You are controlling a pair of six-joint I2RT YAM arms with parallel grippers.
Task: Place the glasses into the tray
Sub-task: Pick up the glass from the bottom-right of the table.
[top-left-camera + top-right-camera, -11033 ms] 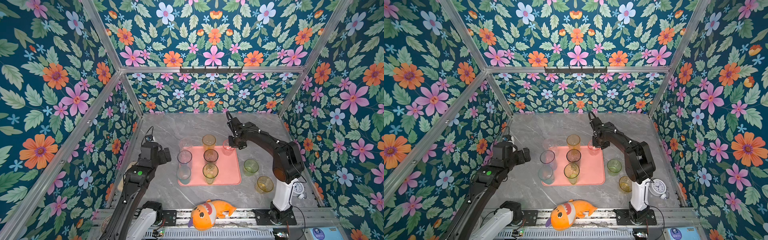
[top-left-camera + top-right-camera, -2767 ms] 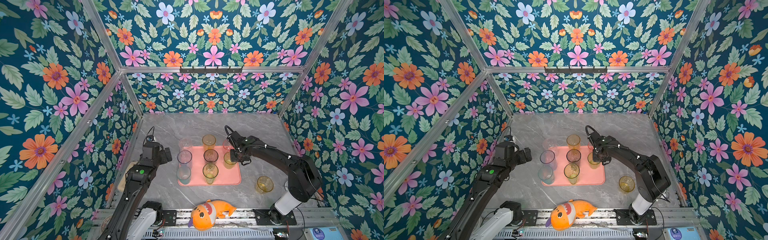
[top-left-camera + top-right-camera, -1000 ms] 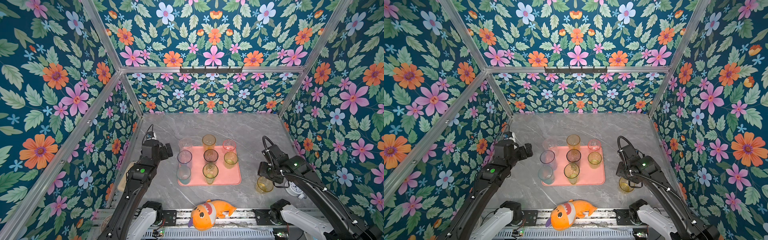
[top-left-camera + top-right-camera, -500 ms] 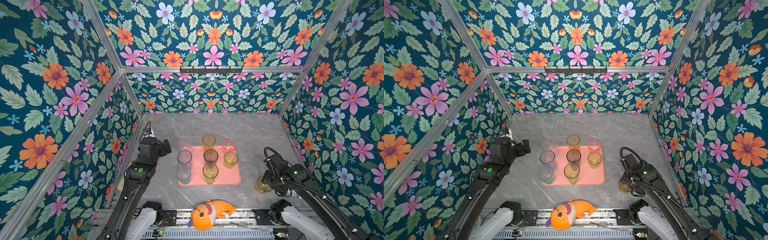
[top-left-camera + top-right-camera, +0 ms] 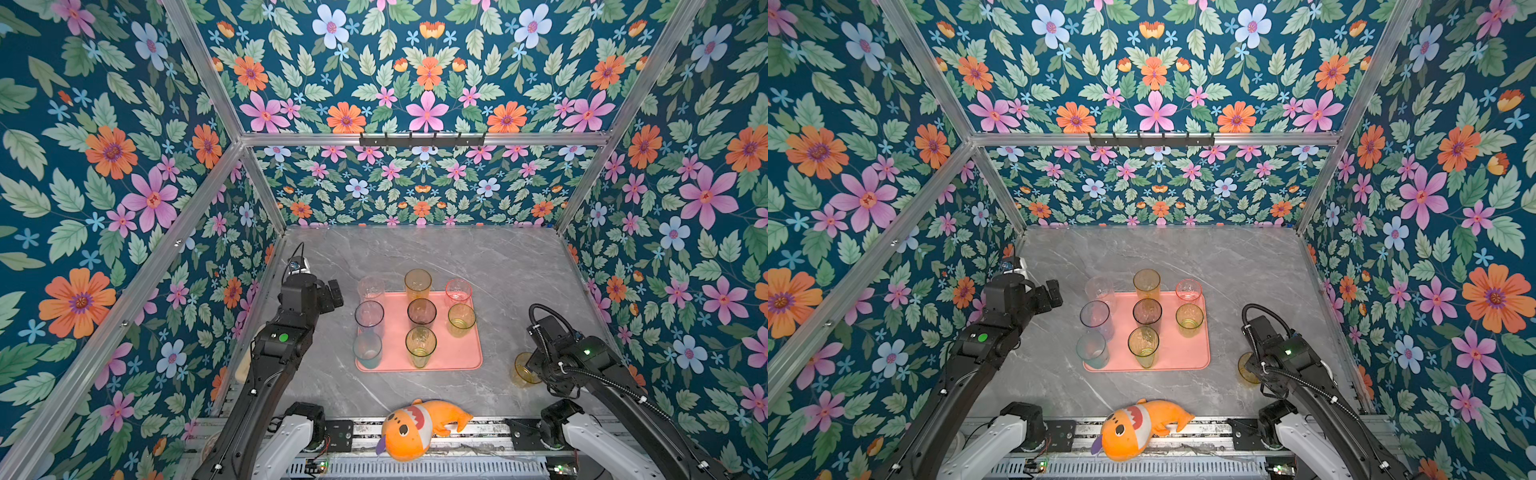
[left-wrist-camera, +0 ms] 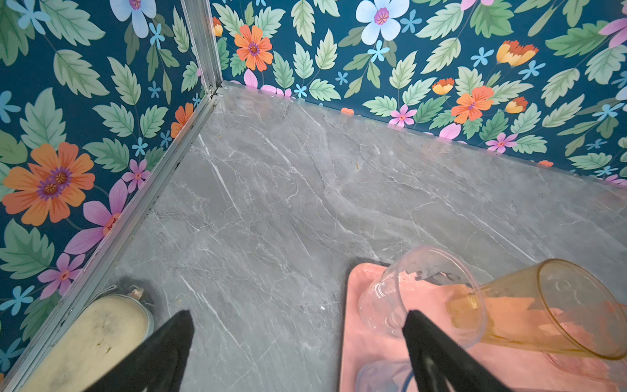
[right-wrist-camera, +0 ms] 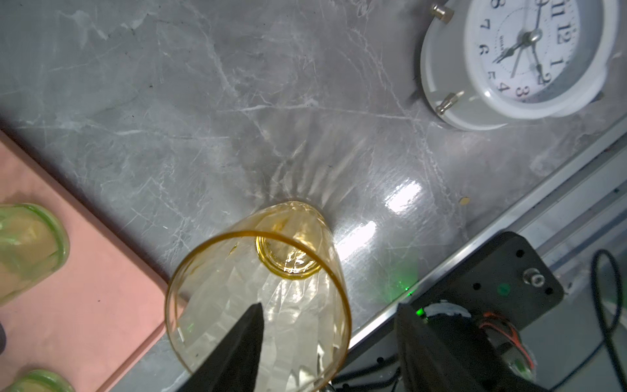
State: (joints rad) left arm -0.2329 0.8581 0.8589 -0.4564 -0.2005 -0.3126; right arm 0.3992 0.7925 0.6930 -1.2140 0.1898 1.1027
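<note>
At the desk's (image 5: pixel 415 249) left side, the left hand (image 6: pixel 298 315) is held wide apart and empty. Centrally, eight translucent glasses (image 5: pixel 422 311) are stood upright on the salmon-pink tray (image 5: pixel 457 353) — clear, amber, pink, blue-grey, smoke, green, teal, yellow-green. Right of the tray, a faceted yellow tumbler (image 7: pixel 237 271) is seen upright on the desk — its rim is straddled by the right hand (image 7: pixel 327 307), fingers apart, not clamped.
</note>
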